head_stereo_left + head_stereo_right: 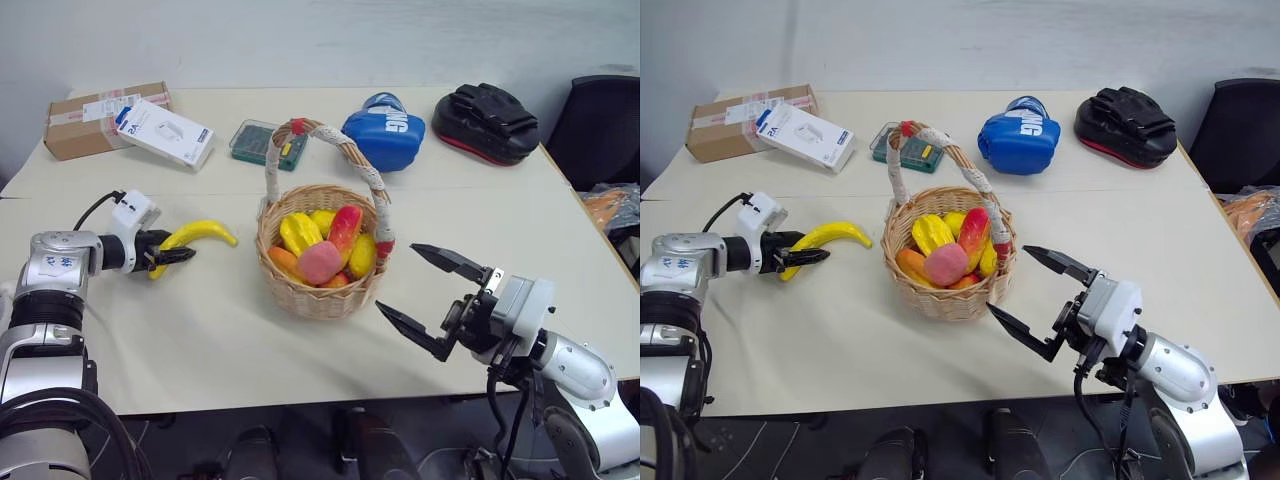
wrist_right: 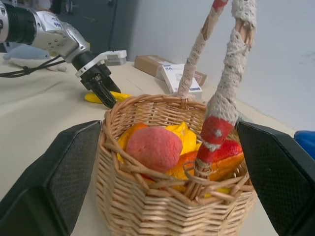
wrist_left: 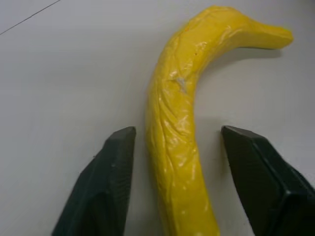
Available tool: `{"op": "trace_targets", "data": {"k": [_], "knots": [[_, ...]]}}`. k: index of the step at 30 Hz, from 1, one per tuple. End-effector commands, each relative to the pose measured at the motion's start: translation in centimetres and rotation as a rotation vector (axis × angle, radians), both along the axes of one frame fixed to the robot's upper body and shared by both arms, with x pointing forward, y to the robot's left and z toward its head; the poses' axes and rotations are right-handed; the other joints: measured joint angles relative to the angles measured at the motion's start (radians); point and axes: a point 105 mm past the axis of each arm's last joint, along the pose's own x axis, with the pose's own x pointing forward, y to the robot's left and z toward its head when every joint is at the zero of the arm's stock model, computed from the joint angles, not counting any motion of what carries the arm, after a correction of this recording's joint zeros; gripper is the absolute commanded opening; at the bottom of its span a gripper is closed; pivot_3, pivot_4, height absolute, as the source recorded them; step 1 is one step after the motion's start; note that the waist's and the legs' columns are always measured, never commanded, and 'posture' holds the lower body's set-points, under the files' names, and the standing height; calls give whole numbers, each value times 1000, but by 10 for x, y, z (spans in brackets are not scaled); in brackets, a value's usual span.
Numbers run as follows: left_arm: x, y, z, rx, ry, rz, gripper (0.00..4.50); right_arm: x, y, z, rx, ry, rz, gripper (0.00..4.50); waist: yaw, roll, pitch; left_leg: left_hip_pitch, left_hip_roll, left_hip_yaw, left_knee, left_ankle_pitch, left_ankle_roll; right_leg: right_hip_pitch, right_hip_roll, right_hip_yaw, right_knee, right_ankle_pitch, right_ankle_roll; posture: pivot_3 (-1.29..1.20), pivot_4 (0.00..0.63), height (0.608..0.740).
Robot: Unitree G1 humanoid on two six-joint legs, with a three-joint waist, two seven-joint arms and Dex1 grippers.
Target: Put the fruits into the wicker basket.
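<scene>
While the banana (image 3: 177, 142) lies on the table, left hand (image 1: 172, 257) straddling it, fingers part-open, not touching.

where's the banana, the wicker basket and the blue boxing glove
banana (image 1: 207, 233), left eye view, on its curved yellow middle
wicker basket (image 1: 320, 298), left eye view, on the woven front wall
blue boxing glove (image 1: 383, 138), left eye view, on the padded blue front

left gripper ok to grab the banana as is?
Probably yes: the left gripper already straddles the banana on the table, a finger on each side, gaps remaining, nothing between.
</scene>
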Motion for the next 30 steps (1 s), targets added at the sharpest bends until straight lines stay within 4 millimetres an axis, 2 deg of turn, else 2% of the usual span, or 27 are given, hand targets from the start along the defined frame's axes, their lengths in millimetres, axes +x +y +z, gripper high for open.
{"op": "trace_targets", "data": {"k": [1, 3, 4, 6, 9, 12, 14, 17, 18, 20, 25, 29, 30], "knots": [[-3, 2, 1, 1, -32, -24, 1658, -4, -1, 13, -6, -69, 9, 4500, 1, 0, 0, 0, 0, 1, 1, 0, 0, 0, 0, 0, 0, 0, 0, 0, 150, 740], [-10, -6, 26, -97, -163, -129, 948, 1, -2, 14, -29, -81, 13, 4500, -3, 0, 0, 0, 0, 1, 1, 0, 0, 0, -1, 1, 1, 0, 0, 0, 150, 740], [-19, -11, 43, -174, -216, -210, 677, 2, -3, 16, -35, -86, 13, 4500, -4, 0, 0, 1, 1, 1, 1, 0, 0, -1, -1, 2, 2, 0, -1, 0, 150, 740], [-39, -10, 63, -172, -285, -309, 677, 4, -7, 20, -37, -96, -2, 4500, -2, -1, 0, 0, 2, 2, 1, 0, 0, -1, -1, 2, 3, 1, -1, 0, 150, 740], [-62, -17, 70, -143, -263, -415, 677, 3, -12, 20, -34, -82, -21, 4500, 0, -1, 0, 0, 3, 0, 1, 1, -3, -2, -2, 7, 3, -1, -4, 0, 150, 740], [-73, -59, 92, -207, -281, -572, 677, 1, -12, 13, -41, -59, -31, 4500, 11, -1, 0, -1, 3, -2, 0, 1, -3, -1, -1, 6, 3, -2, -4, 0, 150, 740], [-71, -87, 100, -227, -295, -622, 677, 2, -12, 13, -38, -57, -41, 4500, 23, -1, 0, -2, 1, -3, 1, 1, -3, -1, 1, 6, 3, -2, -3, 0, 150, 740], [-63, -121, 104, -275, -308, -629, 677, 4, -12, 13, -39, -57, -44, 4500, 25, -1, 0, -1, -2, -3, 4, 3, 0, 2, 1, 9, 3, 0, 0, 0, 150, 740], [-56, -135, 101, -302, -314, -599, 677, 4, -12, 13, -39, -58, -45, 4500, 25, -1, 0, 0, -3, -3, 5, 3, 1, 3, 1, 10, 3, 1, 1, 0, 150, 740], [-54, -161, 94, -318, -334, -608, 677, 8, -12, 19, 0, -66, -73, 4500, 24, 0, 0, 1, -3, -4, 5, 3, 2, 4, 1, 11, 2, 1, 2, 0, 150, 740], [-52, -189, 79, -334, -324, -592, 677, 10, -10, 23, 31, -64, -93, 4500, 6, 0, 0, 1, -1, -10, 5, 3, 1, 3, 1, 13, 4, 2, 3, 0, 150, 740], [-53, -187, 79, -314, -321, -608, 1812, 10, -10, 22, 30, -57, -106, 4500, 1, 0, 0, 1, -1, -10, 4, 4, 0, 3, 1, 13, 4, 2, 2, 0, 150, 740], [-51, -180, 83, -320, -347, -587, 2118, 9, -11, 21, 28, -54, -114, 4500, 1, 0, 0, 1, -1, -10, 4, 4, -1, 3, 2, 13, 4, 2, 2, 0, 150, 740]]}}
